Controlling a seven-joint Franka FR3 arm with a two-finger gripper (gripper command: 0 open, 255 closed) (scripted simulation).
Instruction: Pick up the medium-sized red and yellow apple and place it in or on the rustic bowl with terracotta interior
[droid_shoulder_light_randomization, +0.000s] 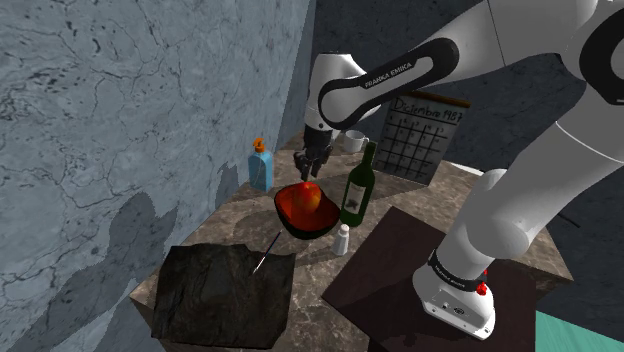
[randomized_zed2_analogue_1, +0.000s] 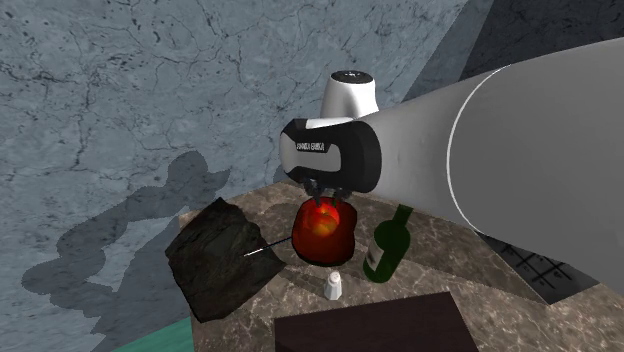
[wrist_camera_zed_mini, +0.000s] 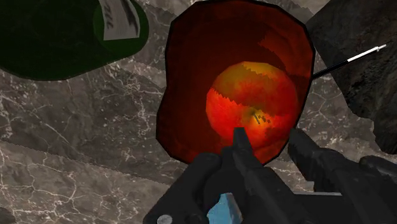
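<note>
We see the end effector poised right over the dark-red bowl, its two black fingers spread apart and clasping nothing. There's the red and yellow apple, sitting inside the bowl on its reddish interior, just beyond the fingertips. Whether a fingertip grazes it, we cannot tell. The bowl stands on the marbled worktop. Just beside it, on the shoulder view's right, stands a green wine bottle, and a small white shaker sits near the bottle's base. A blue bottle with an orange cap stands by the wall. A dark crumpled sheet lies at the worktop's near end, and a thin pointed tool rests across its edge.
</note>
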